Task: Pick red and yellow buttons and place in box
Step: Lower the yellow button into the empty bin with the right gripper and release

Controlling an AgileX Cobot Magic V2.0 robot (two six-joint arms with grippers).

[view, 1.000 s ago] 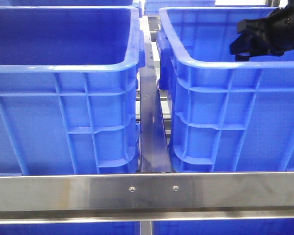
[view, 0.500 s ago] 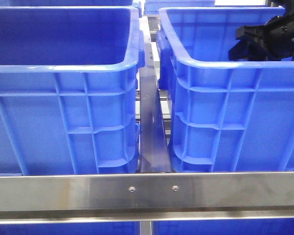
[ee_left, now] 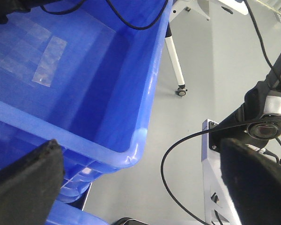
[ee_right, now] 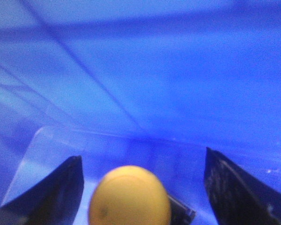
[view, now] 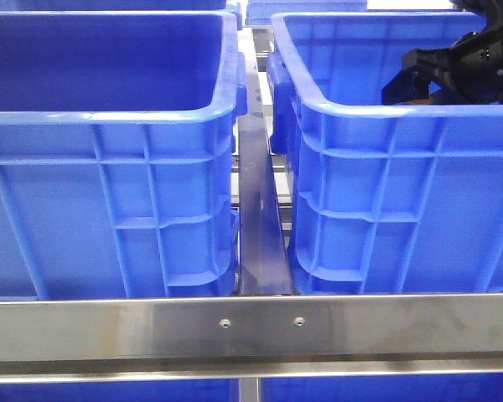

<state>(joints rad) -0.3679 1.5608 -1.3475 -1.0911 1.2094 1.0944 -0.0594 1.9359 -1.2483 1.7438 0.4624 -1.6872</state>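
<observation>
My right gripper [view: 409, 79] hangs inside the right blue crate [view: 377, 126], just below its near rim. In the right wrist view the right gripper [ee_right: 143, 157] is open, and the orange-yellow button [ee_right: 129, 197] sits blurred between the two dark fingers, touching neither. The crate's blue wall and floor fill the view behind it. The dark red button is hidden. My left gripper [ee_left: 139, 157] is open and empty, held beside a blue crate's corner [ee_left: 131, 154] over the grey floor. It does not show in the front view.
A second blue crate [view: 109, 117] stands on the left, with a steel bar [view: 256, 209] between the two. A steel rail [view: 251, 327] crosses the front. The left wrist view shows black cables [ee_left: 178, 154], a caster leg [ee_left: 180, 91] and a camera mount [ee_left: 267, 126].
My right gripper has sunk lower into the right crate and shifted slightly left. The crates have not moved.
</observation>
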